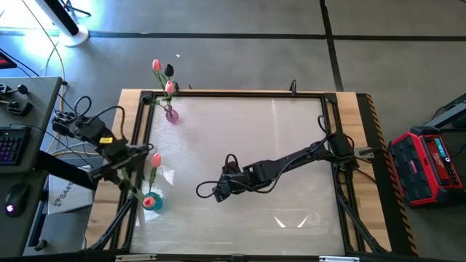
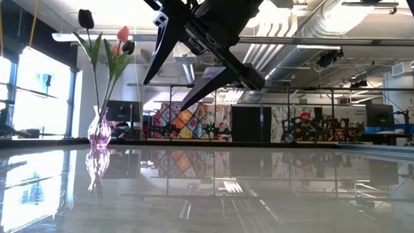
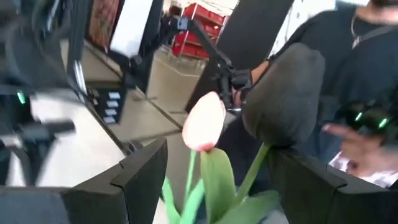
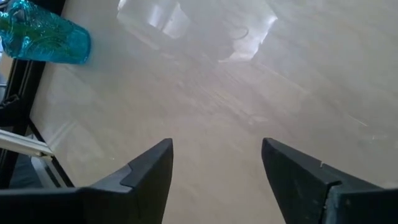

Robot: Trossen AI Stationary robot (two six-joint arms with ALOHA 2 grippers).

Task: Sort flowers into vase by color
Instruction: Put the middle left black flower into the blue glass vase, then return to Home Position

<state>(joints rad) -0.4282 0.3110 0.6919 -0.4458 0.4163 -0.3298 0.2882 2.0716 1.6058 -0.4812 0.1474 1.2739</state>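
A teal vase (image 1: 151, 201) stands at the table's near left and holds two pink tulips (image 3: 204, 122) and a dark tulip (image 3: 283, 93). My left gripper (image 3: 217, 186) is open. Its fingers stand on either side of two green stems (image 3: 214, 180), just below the heads, without touching them. A purple vase (image 2: 98, 133) at the far left holds pink and dark tulips (image 1: 166, 73). My right gripper (image 1: 207, 191) hangs open above the table's middle, right of the teal vase (image 4: 43, 38), and holds nothing.
A black frame (image 1: 218, 93) runs around the glossy tabletop. A red case (image 1: 426, 164) sits off the table's right side and a desk with a keyboard (image 1: 11, 145) off its left. A person in dark clothing (image 3: 354, 56) stands beyond the table in the left wrist view.
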